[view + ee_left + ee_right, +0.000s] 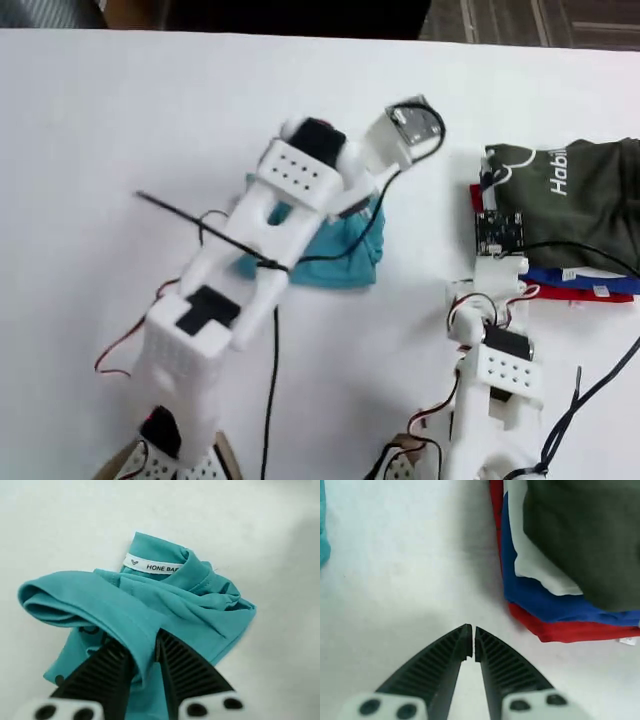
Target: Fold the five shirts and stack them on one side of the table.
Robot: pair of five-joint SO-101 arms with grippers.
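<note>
Left tool: the left tool [144,645] is clamped on a raised fold of the teal shirt [190,600], with a thin band of cloth running between the jaws.
Teal shirt, place: mid-desk, partly under the left arm, on the white desk [120,120] and well apart from the pile.
Teal shirt, lie: a rumpled, half-folded bundle. In the high view its long axis runs roughly side to side across the desk. The collar, with its white label [152,566], sits at the end away from the tool.
Risk, grip: not much cloth in that pinch. My guess is a quick pull lets it slip out, or drags the whole bundle and opens the folds.
Risk, shape: the layers look bunched rather than flat, so it may land lumpy on the pile.
Right tool: the right tool [472,640] has its jaws pressed together on nothing, low over bare desk beside the pile.
Pile: the folded shirts [580,200] lie at the right side, dark green on top, then white, blue and red.
Risk, pile: a loose carry across could nudge those neat edges, or catch on the right arm parked there.
</note>
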